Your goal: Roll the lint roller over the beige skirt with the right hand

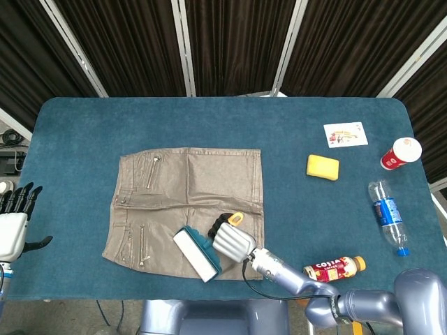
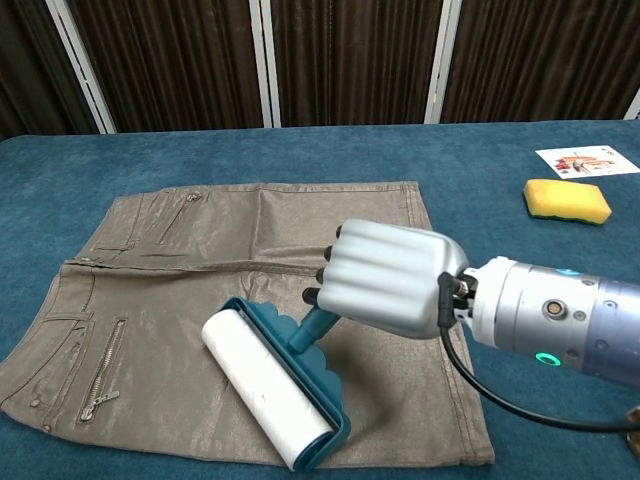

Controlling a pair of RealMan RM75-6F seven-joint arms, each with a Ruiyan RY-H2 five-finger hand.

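Blue table (image 1: 293, 132); right robot hand (image 2: 385, 277) around lint roller (image 2: 270, 390)

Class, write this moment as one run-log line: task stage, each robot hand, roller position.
stage: rolling | right robot hand: grips lint roller | roller: on beige skirt, near front hem | left robot hand: idle, off skirt

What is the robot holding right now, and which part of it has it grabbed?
The right hand grips the lint roller by its teal handle, with the white roll lying on the beige skirt. The left hand holds nothing.
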